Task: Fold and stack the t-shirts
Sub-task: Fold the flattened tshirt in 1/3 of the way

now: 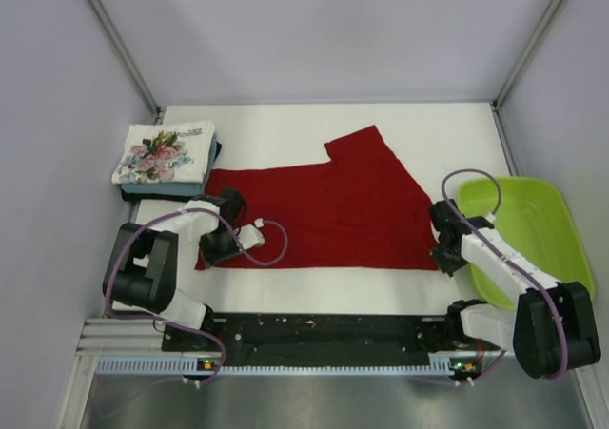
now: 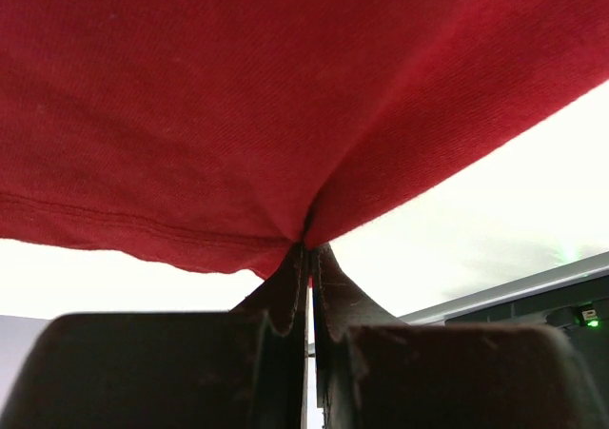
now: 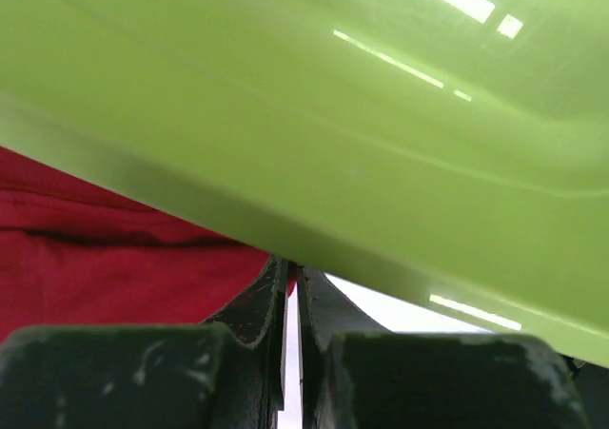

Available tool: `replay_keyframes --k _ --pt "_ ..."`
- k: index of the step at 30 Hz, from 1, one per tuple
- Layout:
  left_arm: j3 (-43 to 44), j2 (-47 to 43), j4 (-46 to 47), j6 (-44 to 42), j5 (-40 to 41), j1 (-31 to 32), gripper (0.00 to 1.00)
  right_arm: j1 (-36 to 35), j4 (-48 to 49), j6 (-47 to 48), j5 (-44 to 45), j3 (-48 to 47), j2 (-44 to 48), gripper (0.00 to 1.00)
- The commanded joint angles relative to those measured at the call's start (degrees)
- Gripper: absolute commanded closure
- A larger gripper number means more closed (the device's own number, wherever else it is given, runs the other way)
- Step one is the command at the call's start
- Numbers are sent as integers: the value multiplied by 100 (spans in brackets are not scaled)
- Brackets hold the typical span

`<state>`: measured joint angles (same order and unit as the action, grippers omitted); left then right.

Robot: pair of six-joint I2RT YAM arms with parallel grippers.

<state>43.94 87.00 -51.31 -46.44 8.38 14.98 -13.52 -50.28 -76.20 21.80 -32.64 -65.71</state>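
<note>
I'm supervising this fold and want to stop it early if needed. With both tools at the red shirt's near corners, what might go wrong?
1. The right tool is shut at the edge of the red t-shirt. Whether it caught cloth is unclear, so that corner may stay behind on lifting.
2. The green tray lies close beside it and could get knocked.
3. The left tool pinches only a small bit of hem, which may slip out.

Deep red t-shirt (image 1: pixel 333 205), lime-green tray (image 1: pixel 525 222)
</note>
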Motion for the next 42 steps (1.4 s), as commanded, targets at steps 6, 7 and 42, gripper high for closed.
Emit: replay_keyframes --k 6,7,42 --pt "325 -376 -862 -779 -283 -382 100 429 -394 1450 255 -594 384 100" --pt "308 -420 -994 -832 -424 -382 100 429 -438 1520 150 -594 323 100" --pt "1042 -422 -2481 -1228 -1462 -618 4 333 -1988 2671 -1440 -1761 -107 49"
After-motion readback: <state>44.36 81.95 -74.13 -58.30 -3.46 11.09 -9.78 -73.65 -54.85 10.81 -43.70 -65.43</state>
